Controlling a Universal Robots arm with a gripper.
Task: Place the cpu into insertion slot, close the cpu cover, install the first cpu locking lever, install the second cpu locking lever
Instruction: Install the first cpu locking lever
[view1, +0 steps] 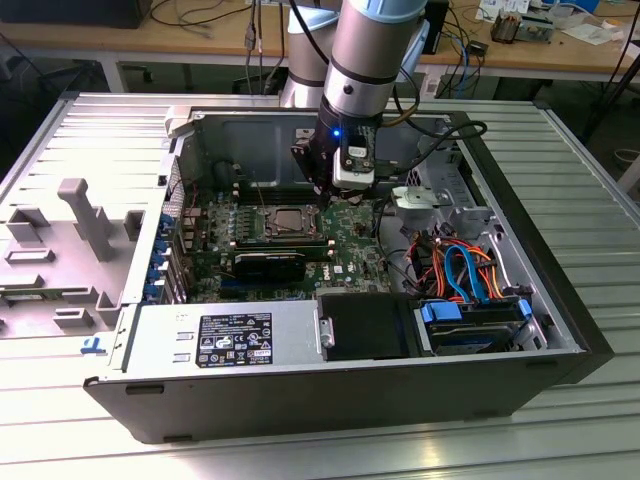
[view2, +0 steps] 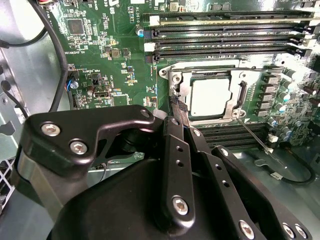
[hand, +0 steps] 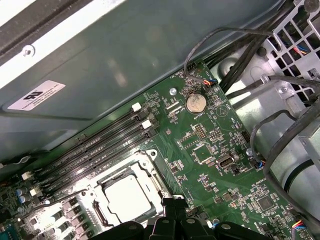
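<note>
The cpu (view2: 210, 96) already sits in the insertion slot (view2: 172, 80), cpu cover (view2: 241, 96) down over it. My gripper (view2: 181, 111) hovers at the slot's edge, fingers pinched together, empty, tip near the rim for lever work, I judge.

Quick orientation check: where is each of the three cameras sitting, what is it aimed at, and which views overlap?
Exterior view: off the arm, above the open computer case, looking down at the motherboard; the arm and gripper show.
Second wrist view: on the arm, looking past the gripper at the cpu in the insertion slot, with the cpu cover over it.
First wrist view: on the arm, looking at the cpu and memory slots.
Both wrist views share the cpu.
</note>
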